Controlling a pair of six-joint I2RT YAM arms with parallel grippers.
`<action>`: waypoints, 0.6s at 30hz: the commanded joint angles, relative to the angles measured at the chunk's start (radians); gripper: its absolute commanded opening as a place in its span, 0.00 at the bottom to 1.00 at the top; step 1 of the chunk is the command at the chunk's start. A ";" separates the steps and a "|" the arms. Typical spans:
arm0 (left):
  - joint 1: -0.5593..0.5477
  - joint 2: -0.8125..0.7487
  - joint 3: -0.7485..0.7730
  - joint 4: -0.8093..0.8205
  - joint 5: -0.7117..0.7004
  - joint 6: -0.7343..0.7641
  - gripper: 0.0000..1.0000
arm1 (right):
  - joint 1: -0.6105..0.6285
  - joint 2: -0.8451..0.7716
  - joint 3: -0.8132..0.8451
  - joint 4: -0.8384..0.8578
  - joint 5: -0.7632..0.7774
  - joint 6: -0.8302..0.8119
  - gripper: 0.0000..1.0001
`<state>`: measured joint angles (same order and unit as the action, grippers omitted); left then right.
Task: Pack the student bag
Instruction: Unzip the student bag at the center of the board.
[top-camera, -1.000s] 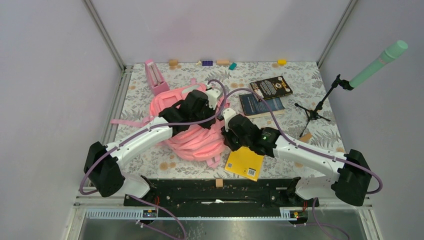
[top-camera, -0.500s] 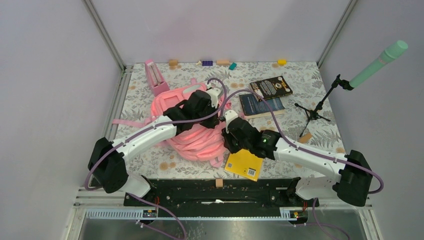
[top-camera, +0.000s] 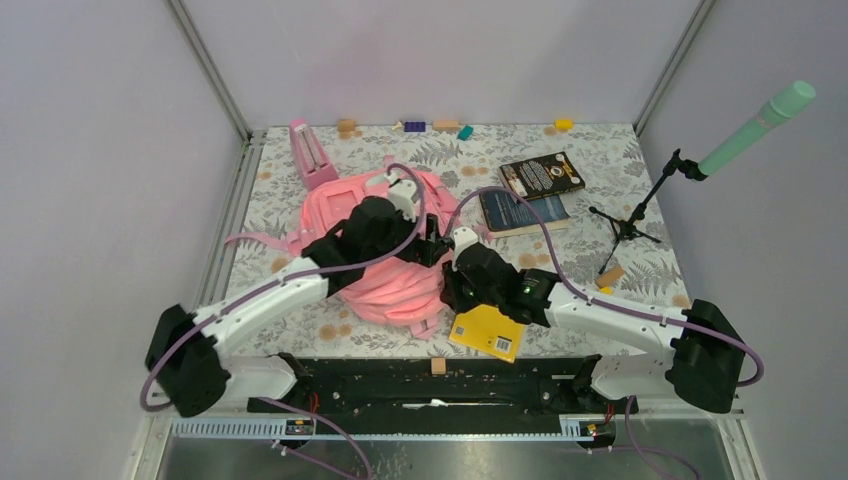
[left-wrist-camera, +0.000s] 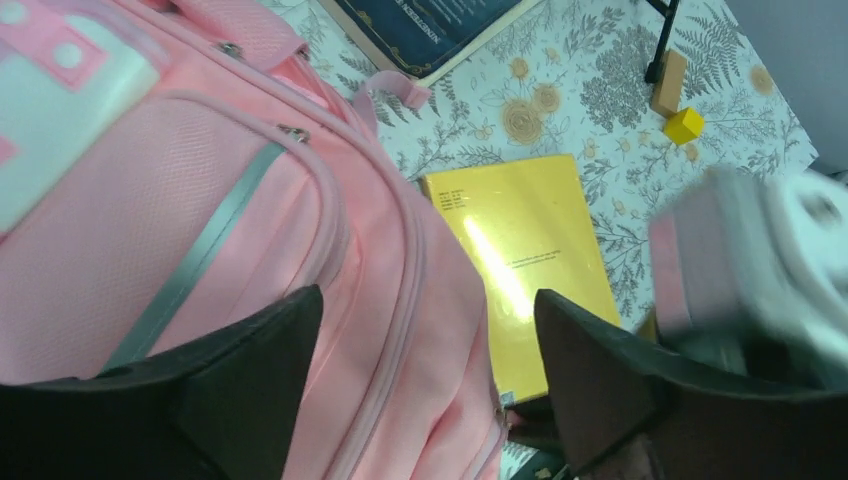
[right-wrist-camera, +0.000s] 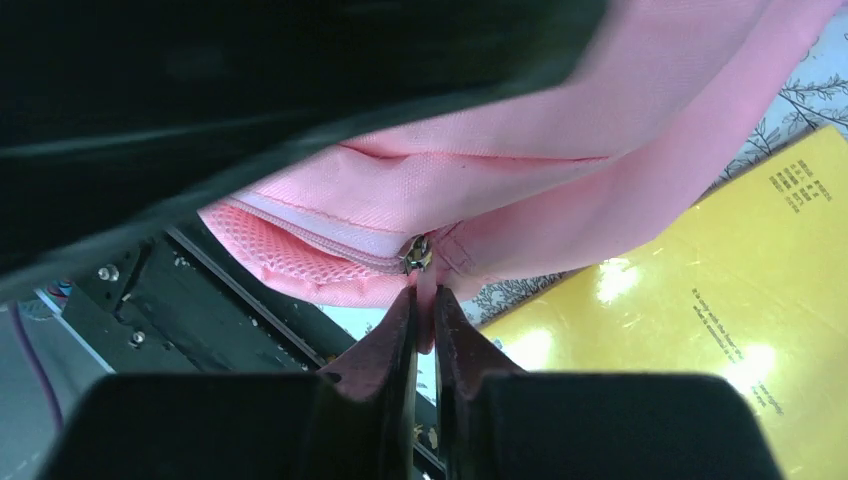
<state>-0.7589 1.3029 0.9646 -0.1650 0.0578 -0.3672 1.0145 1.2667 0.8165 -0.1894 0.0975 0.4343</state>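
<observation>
The student bag (top-camera: 390, 290), a soft pink backpack, lies crumpled in the middle of the table. My left gripper (top-camera: 432, 250) hangs over its right side, open. In the left wrist view its fingers (left-wrist-camera: 428, 300) stand wide apart above the pink fabric (left-wrist-camera: 150, 230), gripping nothing. My right gripper (top-camera: 450, 295) is at the bag's near right corner. Seen from the right wrist, it (right-wrist-camera: 423, 300) is shut on the pink pull tab below the metal zipper slider (right-wrist-camera: 417, 253). The bag's fabric (right-wrist-camera: 560, 170) stretches above it.
A yellow book (top-camera: 488, 328) lies beside the bag, under the right arm. Two dark books (top-camera: 542, 175) (top-camera: 522, 210) lie at the back right. A pink metronome (top-camera: 312, 155), a mic stand (top-camera: 640, 215) and small blocks (top-camera: 437, 126) stand around the edges.
My left gripper has opened and let go of the bag, and the left arm has swung a little leftward. The right gripper keeps its grip on the zipper tab.
</observation>
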 joint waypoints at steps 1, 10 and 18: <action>0.018 -0.183 -0.102 0.078 -0.124 0.043 0.89 | -0.038 -0.037 -0.014 0.040 -0.094 0.020 0.00; 0.019 -0.442 -0.158 -0.292 -0.109 0.129 0.99 | -0.150 -0.021 -0.018 0.040 -0.157 -0.023 0.00; 0.018 -0.473 -0.195 -0.421 0.055 0.200 0.99 | -0.288 0.015 0.048 0.009 -0.217 -0.104 0.00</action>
<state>-0.7425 0.8196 0.7872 -0.5282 0.0490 -0.2222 0.7849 1.2720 0.7837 -0.1993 -0.0811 0.3912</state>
